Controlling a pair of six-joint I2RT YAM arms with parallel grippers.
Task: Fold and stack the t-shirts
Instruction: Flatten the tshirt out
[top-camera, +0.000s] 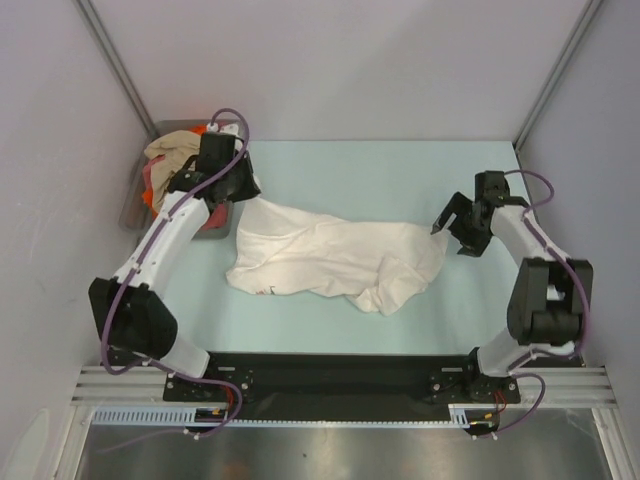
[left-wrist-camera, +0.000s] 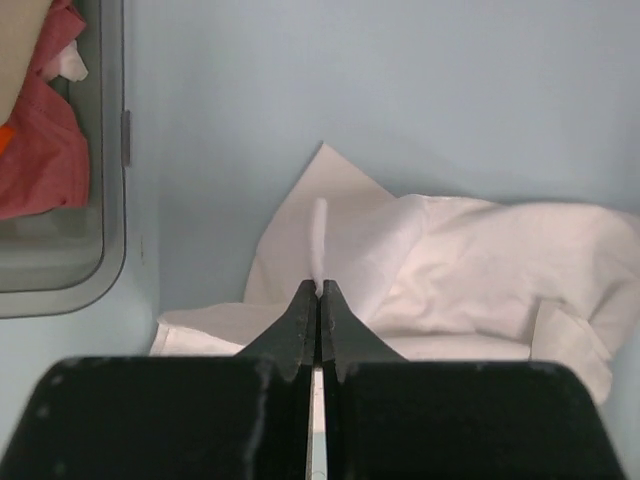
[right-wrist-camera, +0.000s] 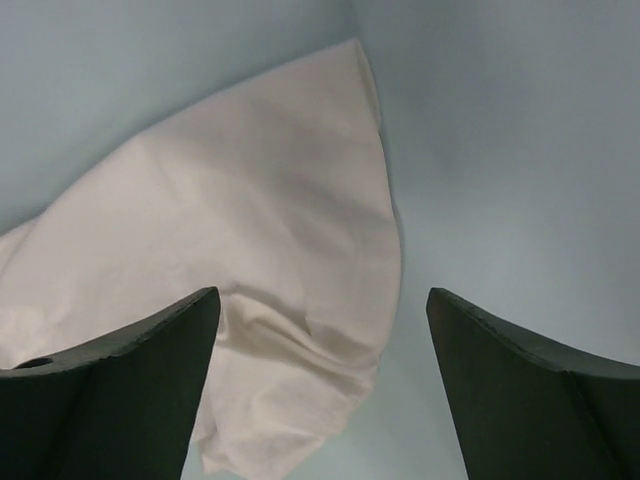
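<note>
Top external view
- White t-shirt (top-camera: 330, 255) lies crumpled across the middle of the pale blue table (top-camera: 400, 170), long axis left to right, bunched and folded over at its near right part
- Left gripper (top-camera: 243, 195) sits at the shirt's far left corner; jaw state not readable from here
- Right gripper (top-camera: 447, 222) is at the shirt's right edge, fingers spread
- Grey tray (top-camera: 133, 200) is at the far left of the table, partly behind the left arm. It holds a heap of cloth: beige shirt (top-camera: 172, 152) on top, pink-red shirt (top-camera: 150, 180) and a bit of orange shirt (top-camera: 205, 129) showing around it

Left wrist view
- Left gripper (left-wrist-camera: 318, 292) fingers are pressed together, pinching a thin upright ridge of the white t-shirt (left-wrist-camera: 470, 260)
- The rest of the shirt spreads on the table beyond and to the right of the fingers
- A corner of the grey tray (left-wrist-camera: 112, 200) shows at left, apart from the white shirt, with pink-red cloth (left-wrist-camera: 40, 150) inside

Right wrist view
- Right gripper (right-wrist-camera: 322, 300) fingers stand wide apart, holding nothing
- A rounded edge of the white t-shirt (right-wrist-camera: 250, 220) lies on the table below, between the fingers and nearer the left one
- Cannot tell whether the fingertips touch the cloth
</note>
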